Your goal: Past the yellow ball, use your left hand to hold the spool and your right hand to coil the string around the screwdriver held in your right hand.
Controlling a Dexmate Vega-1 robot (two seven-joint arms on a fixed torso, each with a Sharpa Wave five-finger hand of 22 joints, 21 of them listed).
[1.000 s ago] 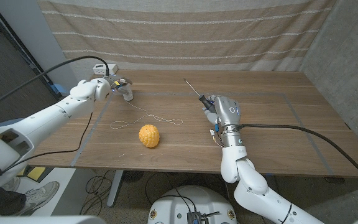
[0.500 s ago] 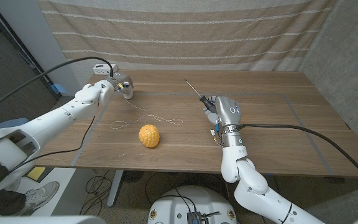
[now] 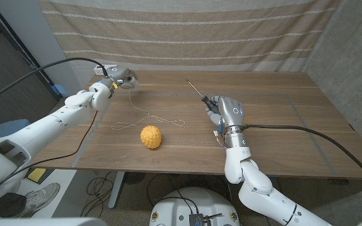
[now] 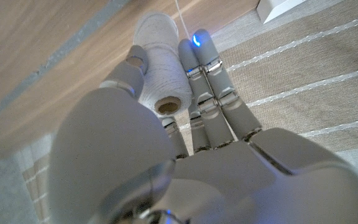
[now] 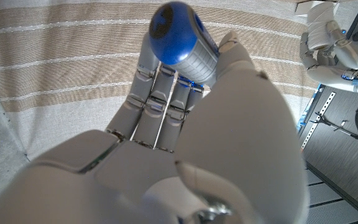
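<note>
Left hand (image 3: 119, 80) raised at the far left of the wooden table (image 3: 281, 125), fingers clamped on the white thread-wound spool (image 4: 160, 74), likely to keep it free for paying out; loose white string (image 3: 148, 118) lies looped just beyond the bumpy yellow ball (image 3: 150, 136). Right hand (image 3: 226, 112) has fingers wrapped on the blue-and-grey-handled screwdriver (image 5: 182, 40), thin shaft pointing away, apart from the string. No readable writing or brand seen.

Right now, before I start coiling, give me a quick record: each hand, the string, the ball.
left hand: grips the white spool, lifted at the table's far left
right hand: grips the screwdriver, shaft pointing away
string: slack, looped on the table, not on the shaft
yellow ball: on the table, nearer than the string
</note>
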